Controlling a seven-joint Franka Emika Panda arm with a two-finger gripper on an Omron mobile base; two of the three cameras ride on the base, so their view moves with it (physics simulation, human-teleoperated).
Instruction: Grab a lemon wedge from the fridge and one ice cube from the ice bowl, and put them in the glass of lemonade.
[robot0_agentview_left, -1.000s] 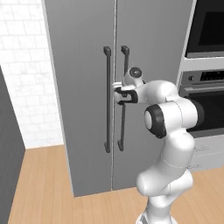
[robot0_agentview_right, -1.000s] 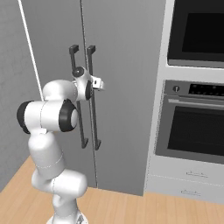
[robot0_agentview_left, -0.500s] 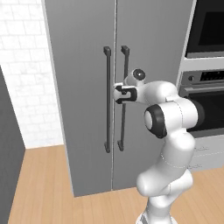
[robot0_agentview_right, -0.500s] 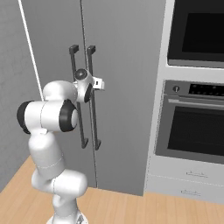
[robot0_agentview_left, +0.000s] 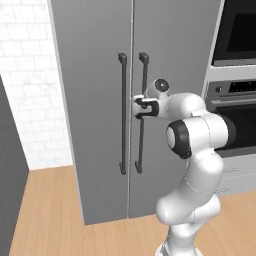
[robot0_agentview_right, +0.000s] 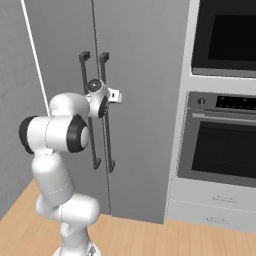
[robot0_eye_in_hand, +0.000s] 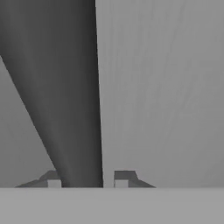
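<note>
Hand (robot0_agentview_left: 139, 107) reaches level, clamped around the fridge (robot0_agentview_left: 95, 60) handle (robot0_agentview_left: 140, 112).

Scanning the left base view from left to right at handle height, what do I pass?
White brick wall → fridge's left door → left door handle → right door handle, with the hand closed on it → wall oven.
</note>
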